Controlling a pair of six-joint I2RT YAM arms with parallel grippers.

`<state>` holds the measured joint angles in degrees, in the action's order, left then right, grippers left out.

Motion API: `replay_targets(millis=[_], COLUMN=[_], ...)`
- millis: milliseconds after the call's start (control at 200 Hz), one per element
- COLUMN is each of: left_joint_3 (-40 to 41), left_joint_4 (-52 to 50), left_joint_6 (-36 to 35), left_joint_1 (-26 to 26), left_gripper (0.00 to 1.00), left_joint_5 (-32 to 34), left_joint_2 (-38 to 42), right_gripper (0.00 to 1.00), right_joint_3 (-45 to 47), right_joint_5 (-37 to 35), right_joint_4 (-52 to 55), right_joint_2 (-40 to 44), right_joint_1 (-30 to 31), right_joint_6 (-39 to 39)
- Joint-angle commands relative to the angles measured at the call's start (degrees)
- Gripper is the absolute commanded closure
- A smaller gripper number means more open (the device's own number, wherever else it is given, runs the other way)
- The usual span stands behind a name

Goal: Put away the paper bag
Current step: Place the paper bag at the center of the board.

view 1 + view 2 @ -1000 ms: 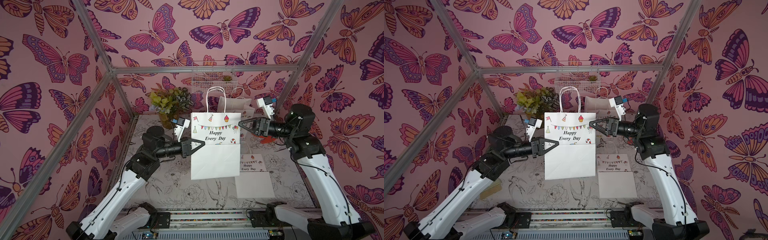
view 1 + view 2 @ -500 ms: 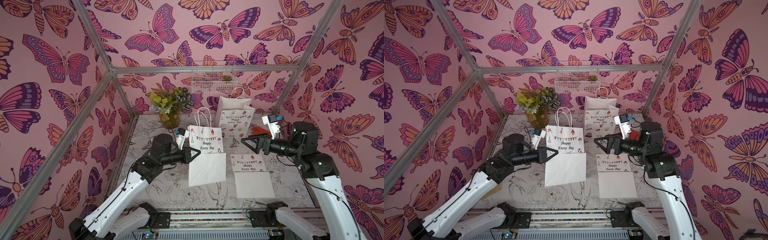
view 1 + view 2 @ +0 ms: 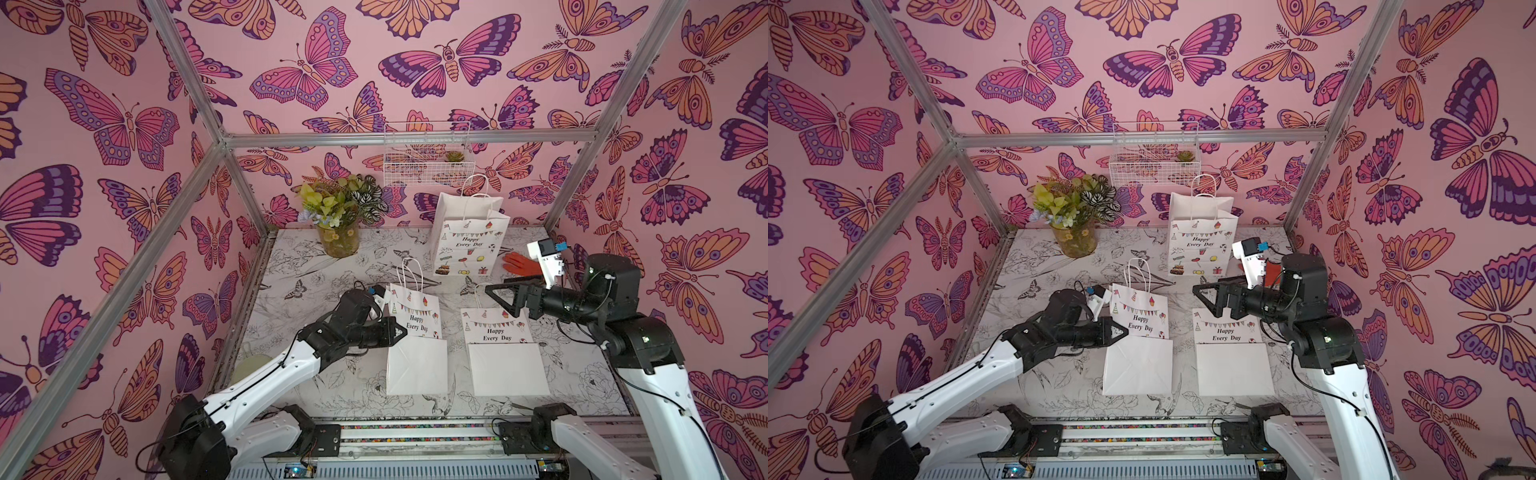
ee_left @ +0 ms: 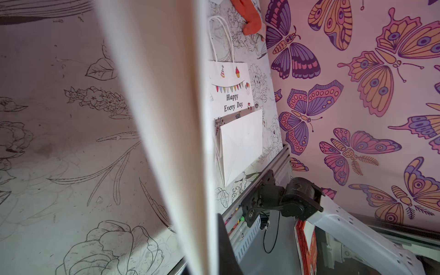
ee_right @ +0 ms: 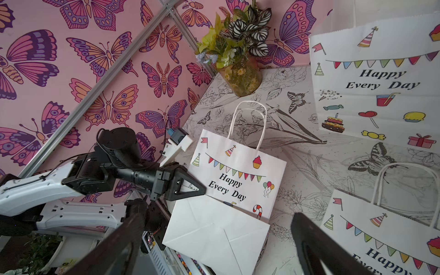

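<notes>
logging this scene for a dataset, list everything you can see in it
held folded bag: 1, white with party print, front centre, pinched at its edge
flat folded bag: 1, same print, lying beside it
standing bag: 1, same print, open, back of table
plant in vase: 1, green leaves, yellowish vase, back left
glove: 1, orange-red, beside the standing bag
wire basket: 1, white, on back wall
succulent: 1, green, in the basket
table: 1, white with black flower drawings
left fingers: shut on the held folded bag
right fingers: open, over the flat folded bag
</notes>
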<state>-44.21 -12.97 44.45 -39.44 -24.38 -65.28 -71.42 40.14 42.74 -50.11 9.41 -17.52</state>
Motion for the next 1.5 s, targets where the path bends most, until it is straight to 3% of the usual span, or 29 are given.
replay_targets(millis=[0, 215, 546, 1016, 1181, 1497], left_joint_3=[1.06, 4.55, 5.84, 6.66, 6.41, 5.10], left_joint_4=[5.84, 15.72, 20.12, 22.65, 22.21, 21.66], left_joint_6=[1.36, 5.90, 6.75, 4.92, 4.07, 2.66], left_joint_1=[-0.37, -0.54, -0.99, -1.01, -0.86, 0.26], left_gripper=[1.00, 1.00, 1.00, 1.00, 0.94, 0.93], left_joint_5=[-0.97, -4.05, -5.24, -5.16, -4.60, -3.23], left_joint_2=[-2.78, -11.35, -19.07, -25.57, -27.21, -27.75], right_gripper=[0.01, 0.01, 0.01, 0.01, 0.01, 0.01], right_joint_3=[0.74, 1.98, 2.25, 1.77, 1.63, 1.11], right_joint_5=[-1.03, -1.45, -1.64, -2.67, -2.87, -2.87], right_joint_4=[0.84, 0.92, 0.93, 1.65, 2.04, 2.22], right_joint_2=[1.13, 2.17, 2.34, 2.19, 2.06, 1.76], right_joint_1=[-0.18, -0.19, -0.16, 0.73, 1.16, 1.58], right_joint_6=[1.26, 1.17, 1.17, 2.26, 2.77, 2.86])
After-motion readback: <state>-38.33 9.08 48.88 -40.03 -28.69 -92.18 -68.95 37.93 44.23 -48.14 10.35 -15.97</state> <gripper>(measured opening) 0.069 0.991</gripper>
